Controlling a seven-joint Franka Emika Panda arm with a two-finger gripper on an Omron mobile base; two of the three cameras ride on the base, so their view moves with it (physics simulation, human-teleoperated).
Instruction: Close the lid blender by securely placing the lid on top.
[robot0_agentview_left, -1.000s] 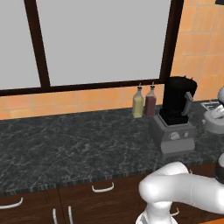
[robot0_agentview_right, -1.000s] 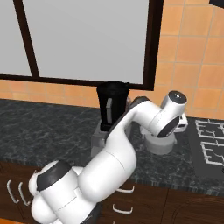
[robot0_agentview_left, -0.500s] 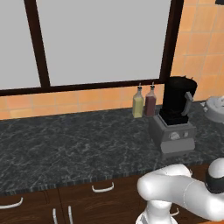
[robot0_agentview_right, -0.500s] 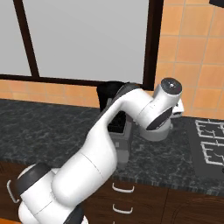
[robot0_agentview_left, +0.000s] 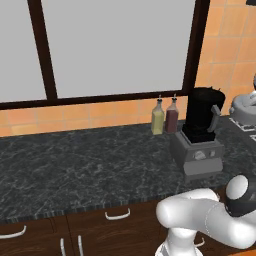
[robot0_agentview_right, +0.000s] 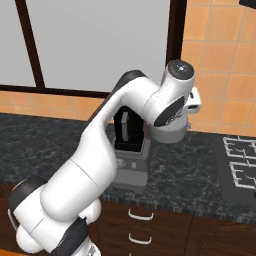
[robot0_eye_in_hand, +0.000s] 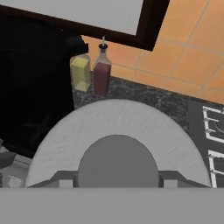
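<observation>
The blender is a tall black jar with a side handle on a grey base with a dial, standing on the dark counter. My arm partly hides the jar in the right base view. The round grey lid hangs in the air to the right of the jar, below rim height, with my gripper shut on its centre knob. The lid sits at the picture's right edge in the left base view. It hangs under my hand as a grey disc in the right base view. The black jar lies left of the lid.
A yellow bottle and a dark red bottle stand against the tiled wall just left of the blender. A stove top lies to the right on the counter. The window frame rises behind the blender. Drawers run under the counter.
The lid has risen off the counter in my gripper and moved up and left toward the blender jar. The blender and bottles have not moved.
</observation>
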